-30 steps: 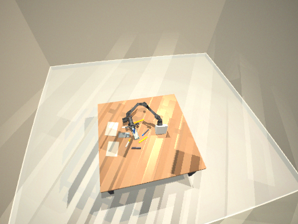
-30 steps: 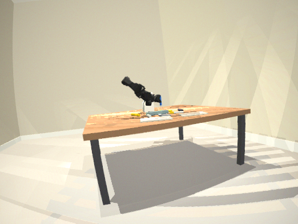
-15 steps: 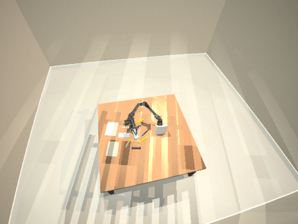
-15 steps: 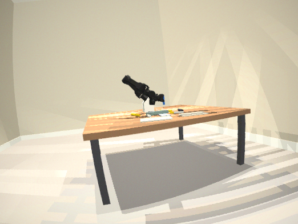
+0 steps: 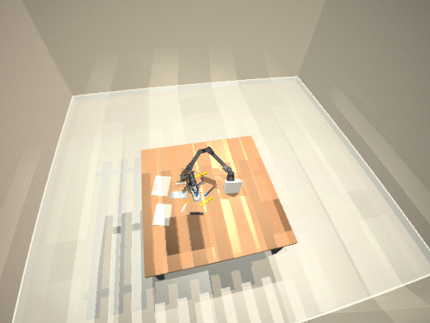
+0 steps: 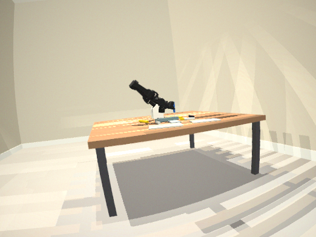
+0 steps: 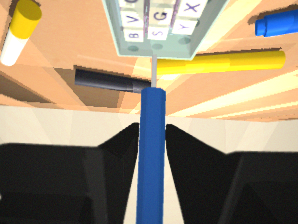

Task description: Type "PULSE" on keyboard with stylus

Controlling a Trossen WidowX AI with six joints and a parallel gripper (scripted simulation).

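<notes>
My gripper (image 7: 152,129) (image 5: 192,184) (image 6: 168,106) is shut on the blue stylus (image 7: 151,150) (image 6: 174,105). The stylus runs straight out between the two black fingers, and its thin grey tip points at the near rim of the pale keyboard (image 7: 170,49) (image 5: 193,195) (image 6: 166,120). The tip is just below the bottom row of keys, close to the S key (image 7: 158,33). Keys marked V, B, G, X and Y show around it. I cannot tell whether the tip touches the keyboard. The rest of the keyboard is cut off at the top of the wrist view.
Loose pens lie around the keyboard on the wooden table (image 5: 247,231): a yellow one (image 7: 225,62), a black one (image 7: 102,80), a yellow-and-white one (image 7: 20,32) and a blue one (image 7: 280,22). Two white sheets (image 5: 161,185) (image 5: 162,214) lie to the left. The arm's white base (image 5: 232,186) stands to the right.
</notes>
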